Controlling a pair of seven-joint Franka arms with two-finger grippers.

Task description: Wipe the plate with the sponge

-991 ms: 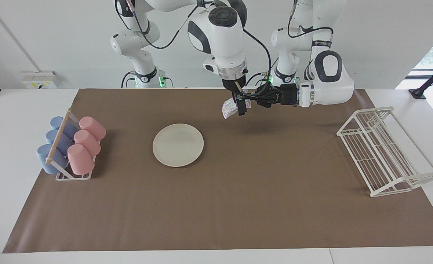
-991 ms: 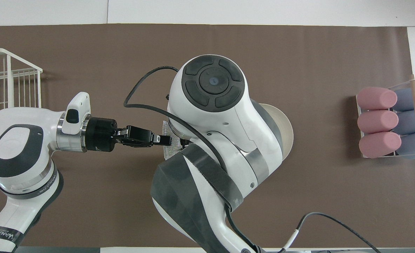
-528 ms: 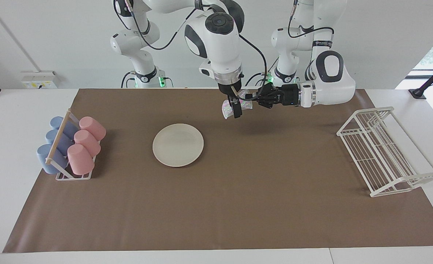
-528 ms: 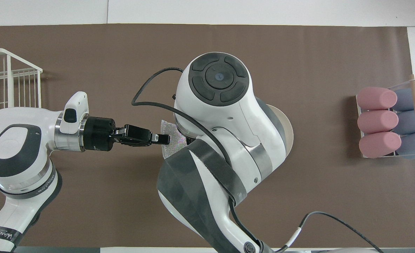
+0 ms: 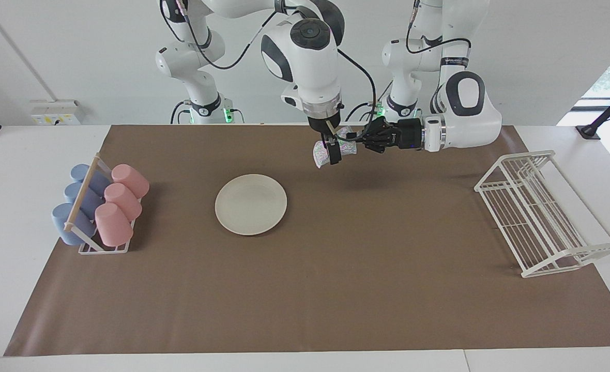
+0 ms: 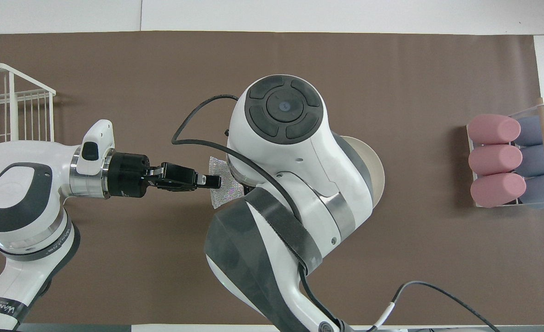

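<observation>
Wiping has not begun: the sponge (image 5: 333, 149) hangs in the air between both hands, left hand (image 5: 358, 139) clenched on it, right hand (image 5: 332, 153) spread around it; the plate (image 5: 250, 203) lies untouched on the desk.

The sponge (image 5: 321, 154) has a glittery, silvery skin that catches light in speckles. The plate (image 5: 250, 204) looks smooth and cream-white with a soft sheen. A matt brown paper-like sheet (image 5: 305, 299) covers the white tabletop (image 5: 5, 217). The rack (image 5: 540, 212) is white-coated wire. The cups (image 5: 116, 204) look matt, pink and blue, under a pale wooden bar (image 5: 81, 194).
</observation>
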